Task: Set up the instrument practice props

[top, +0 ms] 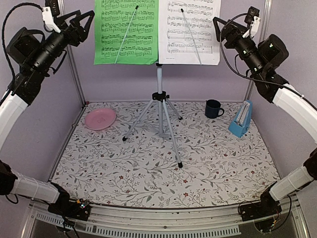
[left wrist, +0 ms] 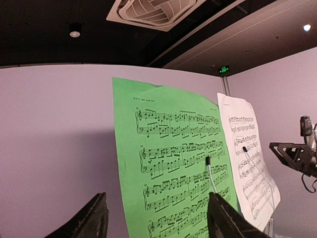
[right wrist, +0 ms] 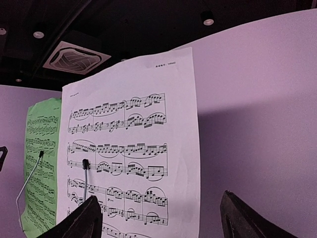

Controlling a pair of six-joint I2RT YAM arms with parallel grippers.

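Observation:
The music stand's silver tripod (top: 159, 114) stands mid-table. A green sheet-music page (top: 126, 30) and a white page (top: 189, 30) rest on it side by side, each under a thin wire page holder. The stand's grey desk is hidden behind them. The light-blue metronome (top: 241, 119) stands at the back right. My left gripper (top: 85, 24) is open and empty, raised just left of the green page (left wrist: 173, 163). My right gripper (top: 221, 27) is open and empty, raised just right of the white page (right wrist: 131, 148).
A pink plate (top: 100, 119) lies at the back left. A dark blue mug (top: 214, 108) stands between the tripod and the metronome. Metal frame posts (top: 74, 64) rise at both back corners beside the purple walls.

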